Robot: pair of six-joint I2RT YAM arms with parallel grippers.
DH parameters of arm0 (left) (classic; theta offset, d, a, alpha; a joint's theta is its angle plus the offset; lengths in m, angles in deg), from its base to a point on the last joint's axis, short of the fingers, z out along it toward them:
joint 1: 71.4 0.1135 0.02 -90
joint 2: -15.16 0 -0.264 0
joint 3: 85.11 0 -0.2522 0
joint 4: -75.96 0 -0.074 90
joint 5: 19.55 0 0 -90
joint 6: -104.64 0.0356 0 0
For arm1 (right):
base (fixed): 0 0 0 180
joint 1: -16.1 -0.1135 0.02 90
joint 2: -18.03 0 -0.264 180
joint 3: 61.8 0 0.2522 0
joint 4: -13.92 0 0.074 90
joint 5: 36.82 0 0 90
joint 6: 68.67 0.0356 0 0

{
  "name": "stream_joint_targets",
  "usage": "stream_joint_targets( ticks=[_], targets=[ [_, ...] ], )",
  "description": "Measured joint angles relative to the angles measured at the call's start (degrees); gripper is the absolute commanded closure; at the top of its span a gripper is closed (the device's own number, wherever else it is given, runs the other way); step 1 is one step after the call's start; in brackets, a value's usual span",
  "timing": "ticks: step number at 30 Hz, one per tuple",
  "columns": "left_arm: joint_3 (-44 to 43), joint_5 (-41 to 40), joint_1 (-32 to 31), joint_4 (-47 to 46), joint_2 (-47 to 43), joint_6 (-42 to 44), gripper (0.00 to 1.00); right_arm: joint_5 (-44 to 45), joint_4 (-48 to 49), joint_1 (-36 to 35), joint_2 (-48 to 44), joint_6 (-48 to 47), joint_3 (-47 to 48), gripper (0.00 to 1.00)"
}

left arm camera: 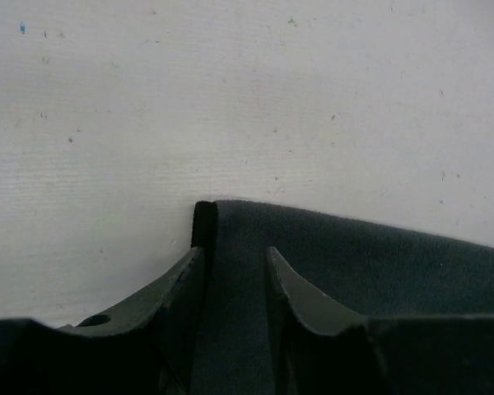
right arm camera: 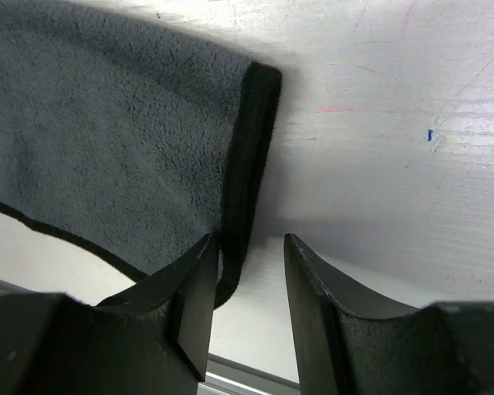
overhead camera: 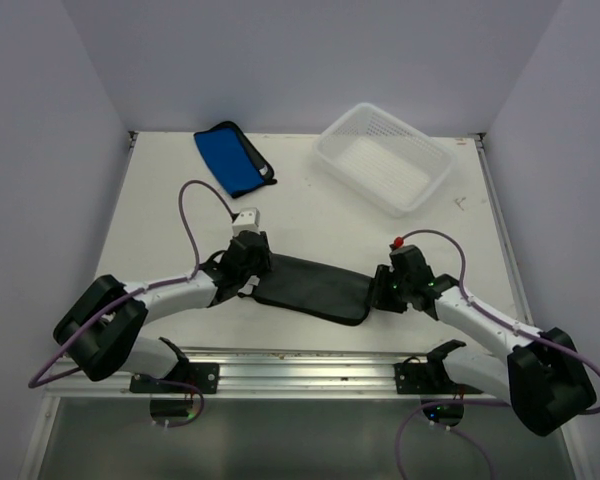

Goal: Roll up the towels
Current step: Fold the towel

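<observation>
Dark towel (overhead camera: 315,288) flat between left pincer (left arm camera: 235,251), right pincer (right arm camera: 249,239); blue towel (overhead camera: 230,160), basket (overhead camera: 352,180) beyond.

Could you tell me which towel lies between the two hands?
The dark towel, left hand at one end, right hand at the other; the blue towel lies apart, farther back.

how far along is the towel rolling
Possibly done: the blue towel lies folded at the far left, though I can't confirm it's rolled. In hand: the left end effector and right end effector sit open at opposite ends of the dark towel, which lies flat. Left: rolling it.
</observation>
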Motion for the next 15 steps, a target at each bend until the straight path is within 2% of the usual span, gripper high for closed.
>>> stream_joint_targets(
  ticks=[10,15],
  targets=[
    [0.0,0.09,0.0,0.7,-1.97,0.0,0.59,-1.14,5.33,-0.07,2.93,1.7,-0.83,0.66],
    [0.0,1.01,0.0,0.68,-3.06,-0.02,0.57,-1.11,6.51,-0.09,3.93,2.19,-0.83,0.77]
  ],
)
